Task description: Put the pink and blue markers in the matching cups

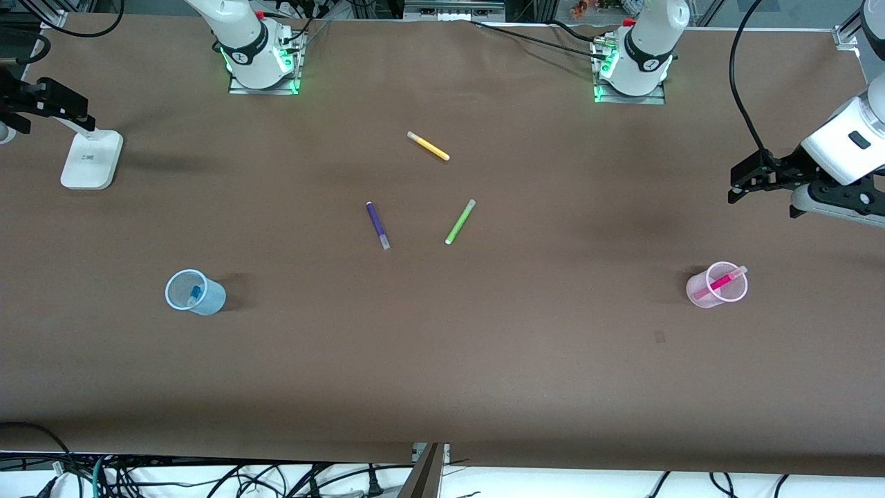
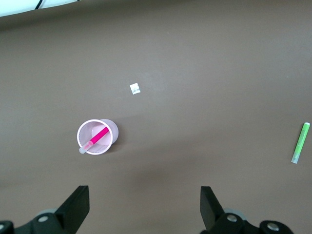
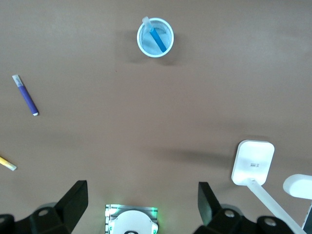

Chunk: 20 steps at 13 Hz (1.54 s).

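Note:
The pale blue cup (image 1: 213,299) stands upright toward the right arm's end, with the blue marker (image 1: 194,294) leaning inside it. Both show in the right wrist view, cup (image 3: 142,44) and marker (image 3: 157,39). The pale pink cup (image 1: 733,292) stands toward the left arm's end with the pink marker (image 1: 722,280) slanting in it, cap over the rim. Both also show in the left wrist view, cup (image 2: 113,130) and marker (image 2: 99,137). My left gripper (image 1: 738,187) (image 2: 144,192) is open and empty, high over the table beside the pink cup. My right gripper (image 3: 141,195) is open and empty, high over the table near its own base.
A yellow pen (image 1: 428,146), a dark purple pen (image 1: 377,225) and a lime green pen (image 1: 460,221) lie mid-table. A white stand (image 1: 90,159) with a white arm sits at the right arm's end. A small white scrap (image 2: 135,88) lies near the pink cup.

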Each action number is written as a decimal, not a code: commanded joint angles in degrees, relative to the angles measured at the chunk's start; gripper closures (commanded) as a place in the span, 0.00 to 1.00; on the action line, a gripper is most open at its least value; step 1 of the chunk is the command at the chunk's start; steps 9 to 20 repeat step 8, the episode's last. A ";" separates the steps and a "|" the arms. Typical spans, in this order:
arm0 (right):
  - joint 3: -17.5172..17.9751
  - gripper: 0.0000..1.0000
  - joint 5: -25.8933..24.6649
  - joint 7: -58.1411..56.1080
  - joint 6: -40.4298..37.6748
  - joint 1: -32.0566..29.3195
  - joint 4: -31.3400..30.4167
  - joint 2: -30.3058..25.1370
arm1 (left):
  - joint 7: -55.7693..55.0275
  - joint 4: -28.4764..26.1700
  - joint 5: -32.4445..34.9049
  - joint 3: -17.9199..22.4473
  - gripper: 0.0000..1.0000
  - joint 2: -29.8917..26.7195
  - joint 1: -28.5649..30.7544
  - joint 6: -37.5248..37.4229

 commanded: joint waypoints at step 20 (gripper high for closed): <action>0.16 0.00 -0.23 0.50 -1.88 -0.20 2.65 2.59 | 0.22 -0.75 -0.94 -0.42 0.00 -0.42 0.22 0.57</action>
